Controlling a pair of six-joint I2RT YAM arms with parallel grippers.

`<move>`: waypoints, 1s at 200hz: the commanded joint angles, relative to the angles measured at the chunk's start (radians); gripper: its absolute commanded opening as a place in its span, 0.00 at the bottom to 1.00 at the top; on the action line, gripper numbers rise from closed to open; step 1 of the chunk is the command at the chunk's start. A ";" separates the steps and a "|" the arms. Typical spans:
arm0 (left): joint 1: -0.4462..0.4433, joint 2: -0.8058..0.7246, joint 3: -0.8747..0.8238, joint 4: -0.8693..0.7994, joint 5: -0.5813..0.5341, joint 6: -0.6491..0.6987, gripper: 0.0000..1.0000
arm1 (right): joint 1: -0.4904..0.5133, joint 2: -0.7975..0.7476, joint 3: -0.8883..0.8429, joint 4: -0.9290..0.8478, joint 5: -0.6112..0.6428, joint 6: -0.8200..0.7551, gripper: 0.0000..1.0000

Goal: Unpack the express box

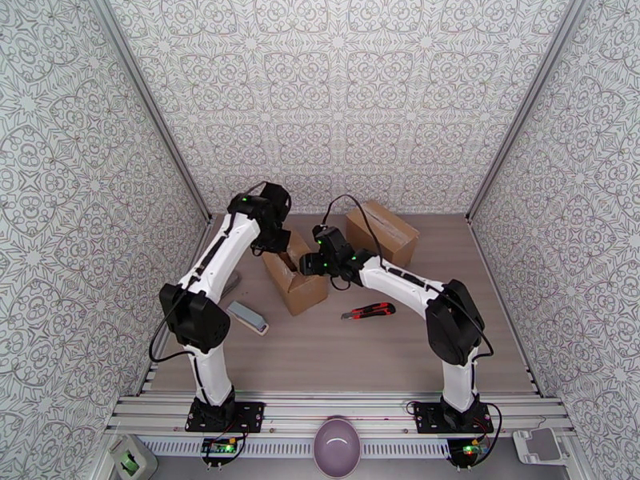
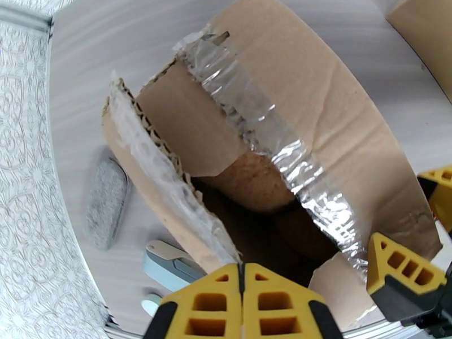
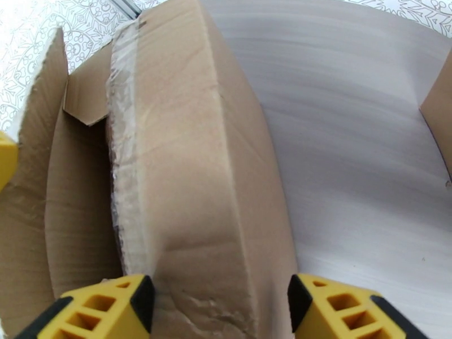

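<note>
**Desk:** Where's the express box?

**Me:** I have the express box [image 1: 298, 283] standing mid-surface between my two arms, on the surface [image 1: 360, 354], with its top flaps parted. Through the left wrist camera I look down into a dark opening with something brown inside. Crinkled clear tape [image 2: 271, 137] runs along one flap's edge.

**Desk:** And your claws?

**Me:** My left claw [image 2: 243, 272] is pinched fully together, right over the near edge of the opening. The torn corrugated flap [image 2: 152, 159] ends just at its tips, and I can't quite make out whether it nips that corner. My right claw [image 3: 217, 303] stands wide, one yellow finger [image 3: 107, 309] on each side of the taped flap, the cardboard between them.

**Desk:** Anything else around?

**Me:** A second box [image 1: 386, 231], closed, lies behind my right arm near the back wall. A red-and-black utility knife [image 1: 369, 311] lies on the surface just right of the open box. A grey block [image 1: 247, 318] lies to its left.
</note>
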 commanded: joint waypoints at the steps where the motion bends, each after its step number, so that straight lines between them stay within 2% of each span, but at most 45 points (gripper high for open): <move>1: -0.030 -0.009 -0.019 -0.002 0.021 0.083 0.00 | -0.011 -0.042 0.057 -0.056 0.014 -0.046 0.75; 33: -0.036 -0.061 -0.071 0.074 0.072 0.125 0.00 | -0.027 -0.021 0.101 -0.097 0.013 -0.059 0.80; 58: -0.042 -0.116 -0.126 0.173 0.110 0.143 0.00 | -0.027 -0.049 0.092 -0.105 0.066 -0.095 0.83; 101: 0.003 -0.152 -0.174 0.287 0.216 0.021 0.00 | 0.015 -0.119 0.147 -0.223 0.270 -0.180 0.84; 141: 0.025 -0.197 -0.236 0.373 0.266 -0.036 0.00 | 0.081 -0.075 0.259 -0.324 0.332 -0.225 0.85; 178: 0.042 -0.259 -0.316 0.469 0.329 -0.101 0.00 | 0.091 -0.002 0.326 -0.383 0.335 -0.195 0.85; 200: 0.051 -0.299 -0.356 0.512 0.351 -0.121 0.00 | 0.091 0.039 0.374 -0.447 0.403 -0.175 0.84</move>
